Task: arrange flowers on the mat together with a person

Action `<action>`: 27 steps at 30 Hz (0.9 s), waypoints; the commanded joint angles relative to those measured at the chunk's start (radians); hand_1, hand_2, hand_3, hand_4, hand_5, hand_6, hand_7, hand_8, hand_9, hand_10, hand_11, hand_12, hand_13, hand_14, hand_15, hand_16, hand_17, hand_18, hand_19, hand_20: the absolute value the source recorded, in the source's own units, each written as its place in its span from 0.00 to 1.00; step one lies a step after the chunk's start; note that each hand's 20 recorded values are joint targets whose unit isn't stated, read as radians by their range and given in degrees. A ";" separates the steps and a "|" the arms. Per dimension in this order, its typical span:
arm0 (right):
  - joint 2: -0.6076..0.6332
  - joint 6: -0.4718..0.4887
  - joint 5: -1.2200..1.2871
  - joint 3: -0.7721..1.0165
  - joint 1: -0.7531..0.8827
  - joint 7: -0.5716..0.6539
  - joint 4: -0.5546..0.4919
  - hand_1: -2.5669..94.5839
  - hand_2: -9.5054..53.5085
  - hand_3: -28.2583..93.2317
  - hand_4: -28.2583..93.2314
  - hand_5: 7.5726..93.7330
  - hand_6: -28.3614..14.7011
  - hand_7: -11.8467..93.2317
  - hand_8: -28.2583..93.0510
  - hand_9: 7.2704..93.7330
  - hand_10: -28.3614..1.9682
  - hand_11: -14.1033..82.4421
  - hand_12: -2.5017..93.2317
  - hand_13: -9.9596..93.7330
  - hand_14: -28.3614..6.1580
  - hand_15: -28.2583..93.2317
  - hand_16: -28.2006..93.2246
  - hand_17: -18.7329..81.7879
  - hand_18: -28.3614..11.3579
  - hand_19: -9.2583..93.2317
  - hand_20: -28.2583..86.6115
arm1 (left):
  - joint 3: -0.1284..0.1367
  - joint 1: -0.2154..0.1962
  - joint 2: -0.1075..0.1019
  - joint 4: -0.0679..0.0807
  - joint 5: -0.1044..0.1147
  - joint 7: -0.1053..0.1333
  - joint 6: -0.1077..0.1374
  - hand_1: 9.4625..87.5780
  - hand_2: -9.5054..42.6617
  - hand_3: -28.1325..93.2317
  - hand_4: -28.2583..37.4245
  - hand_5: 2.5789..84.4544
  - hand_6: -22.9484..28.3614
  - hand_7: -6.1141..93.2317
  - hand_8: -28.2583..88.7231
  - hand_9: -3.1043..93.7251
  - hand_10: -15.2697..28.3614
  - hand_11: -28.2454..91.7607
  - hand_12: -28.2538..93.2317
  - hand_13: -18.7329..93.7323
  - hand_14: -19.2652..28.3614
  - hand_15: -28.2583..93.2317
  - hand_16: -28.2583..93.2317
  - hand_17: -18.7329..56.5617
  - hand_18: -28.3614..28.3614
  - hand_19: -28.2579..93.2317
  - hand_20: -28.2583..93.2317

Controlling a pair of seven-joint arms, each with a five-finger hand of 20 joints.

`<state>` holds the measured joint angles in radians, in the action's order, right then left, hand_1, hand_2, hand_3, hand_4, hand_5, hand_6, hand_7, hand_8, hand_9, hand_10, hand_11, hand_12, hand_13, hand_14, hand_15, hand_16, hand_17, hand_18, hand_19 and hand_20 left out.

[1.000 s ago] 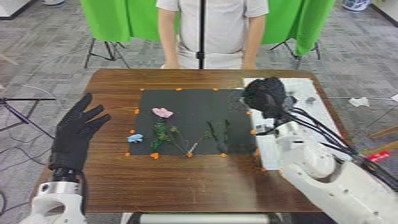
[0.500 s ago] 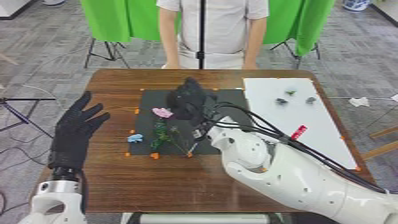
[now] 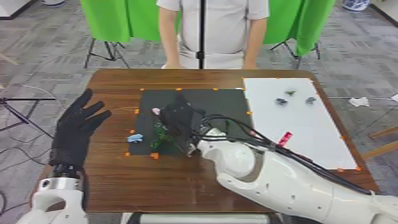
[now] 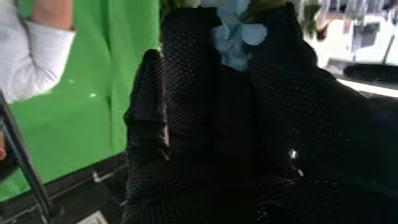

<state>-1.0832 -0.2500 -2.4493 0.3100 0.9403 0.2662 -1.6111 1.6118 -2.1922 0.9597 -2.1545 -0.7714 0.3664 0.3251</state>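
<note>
Since the earlier frames, the right hand (image 3: 180, 119) has moved from the white board (image 3: 313, 142) onto the black mat (image 3: 226, 102), then nearer the robot. Head view: its black glove partly covers the pink flower (image 3: 156, 111); light-blue flower (image 3: 135, 138) at the mat's left edge. Right wrist view: pale blue-white petals (image 4: 233, 35) pinched between fingers and thumb. Left hand (image 3: 76, 127): fingers spread, left of mat.
</note>
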 commanded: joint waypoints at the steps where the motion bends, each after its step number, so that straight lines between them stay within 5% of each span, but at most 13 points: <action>1: -0.004 0.044 -0.046 0.024 0.038 -0.001 0.005 0.60 0.00 0.78 0.00 0.81 0.82 0.31 0.21 0.84 0.71 0.26 0.39 0.72 0.71 0.63 0.48 0.36 0.36 0.75 0.48 | 0.002 -0.011 0.004 0.005 0.000 -0.021 -0.013 0.17 0.26 0.89 0.00 0.37 0.51 0.17 0.16 0.38 0.72 0.40 0.31 0.40 0.91 0.56 0.19 0.12 0.96 0.61 0.34; 6: -0.011 0.075 -0.054 0.048 0.058 -0.013 0.004 0.58 0.00 0.80 0.00 0.75 0.83 0.32 0.19 0.79 0.70 0.28 0.36 0.69 0.69 0.64 0.45 0.34 0.35 0.74 0.50 | 0.002 -0.006 0.010 0.007 -0.006 -0.034 -0.019 0.18 0.26 0.89 0.00 0.37 0.51 0.17 0.16 0.38 0.72 0.40 0.31 0.40 0.91 0.56 0.19 0.12 0.96 0.61 0.34; 12: -0.014 0.124 -0.076 0.078 0.078 -0.050 -0.004 0.48 0.00 0.88 0.00 0.65 0.83 0.32 0.11 0.67 0.63 0.45 0.20 0.65 0.61 0.69 0.37 0.32 0.34 0.73 0.51 | 0.004 -0.012 0.010 0.005 -0.006 -0.038 -0.018 0.18 0.26 0.89 0.00 0.37 0.51 0.17 0.16 0.39 0.72 0.40 0.31 0.40 0.91 0.56 0.19 0.12 0.96 0.61 0.34; 27: -0.014 0.110 -0.037 0.075 0.039 -0.022 -0.016 0.44 0.00 0.91 0.00 0.57 0.79 0.32 0.10 0.60 0.60 0.45 0.20 0.60 0.57 0.71 0.34 0.28 0.33 0.72 0.52 | -0.003 -0.019 0.002 0.004 0.000 -0.028 -0.009 0.18 0.26 0.89 0.01 0.37 0.52 0.18 0.16 0.39 0.72 0.40 0.31 0.40 0.91 0.56 0.19 0.12 0.96 0.61 0.34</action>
<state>-1.0897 -0.1195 -2.5012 0.3916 1.0212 0.2223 -1.6104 1.6130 -2.1995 0.9603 -2.1543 -0.7731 0.3410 0.3176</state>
